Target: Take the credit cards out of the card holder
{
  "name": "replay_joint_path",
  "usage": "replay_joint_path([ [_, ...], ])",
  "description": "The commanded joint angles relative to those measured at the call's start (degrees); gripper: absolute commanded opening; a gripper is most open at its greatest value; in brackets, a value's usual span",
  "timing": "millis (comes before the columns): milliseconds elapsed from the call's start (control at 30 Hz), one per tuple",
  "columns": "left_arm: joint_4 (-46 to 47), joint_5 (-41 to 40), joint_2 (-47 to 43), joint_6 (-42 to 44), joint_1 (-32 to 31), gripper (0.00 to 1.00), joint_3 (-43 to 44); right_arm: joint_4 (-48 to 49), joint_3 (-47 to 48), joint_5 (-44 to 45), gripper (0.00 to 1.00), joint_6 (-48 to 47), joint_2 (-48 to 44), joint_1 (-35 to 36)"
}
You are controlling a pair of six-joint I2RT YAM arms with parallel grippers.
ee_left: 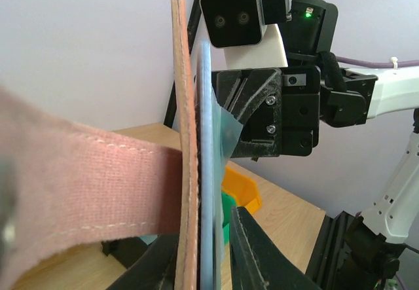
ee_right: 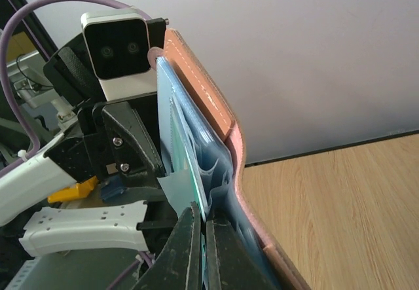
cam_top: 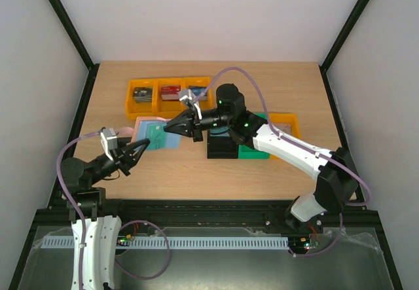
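The right gripper (ee_right: 201, 228) has its fingers pressed together on what looks like the edge of the teal card (ee_right: 190, 165). I'd draw that card slowly and straight along its pocket while the left gripper (ee_left: 203, 237), open loosely around the lower edge of the card holder (ee_left: 186, 107), closes firmly enough that the wallet doesn't follow. The card holder is held up open between the two, over the left-middle of the desk (cam_top: 196, 172), near the yellow bins (cam_top: 129, 100) at the far edge; it's salmon-pink with pale stitching outside and pale blue pockets inside
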Motion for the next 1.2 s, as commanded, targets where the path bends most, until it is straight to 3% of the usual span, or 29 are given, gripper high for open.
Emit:
replay_joint_path([
  [0, 3.4, -0.5, -2.2, -1.9, -0.2, 0.18, -1.3, -5.1, 2.0, 1.3, 0.02, -4.1, -2.0, -0.5],
  [500, 2.6, 0.1, -2.3, -1.8, -0.6, 0.25, -1.5, -11.3, 4.6, 2.2, 0.02, -8.5, -2.0, -0.6],
  [567, 2.6, 0.2, -2.2, -1.6, -0.7, 0.19, -1.6, -11.6, 4.8, 2.2, 0.02, -8.7, -1.9, -0.6],
  [633, 2.4, 0.1, -2.2, -1.4, -0.7, 0.04, -1.7, -11.5, 5.1, 1.9, 0.02, -8.6, -1.8, -0.5],
  [700, 2.3, 0.1, -2.2, -1.2, -0.7, 0.02, -1.7, -10.4, 5.0, 1.1, 0.02, -7.8, -2.0, -0.6],
  [933, 6.8, -6.0, -3.5, -6.7, -0.7, 0.02, -2.8, 3.1, 1.2, 0.8, 0.04, 2.3, -1.8, -0.6],
  [1033, 11.4, -8.3, -4.5, -11.3, -0.7, 0.02, -4.1, 15.2, -3.3, 0.8, 0.13, 10.9, -1.6, -0.5],
  [1167, 17.5, -8.6, -4.9, -16.9, -0.7, 0.02, -5.5, 27.3, -6.2, 1.1, 0.13, 20.1, -0.1, 0.2],
])
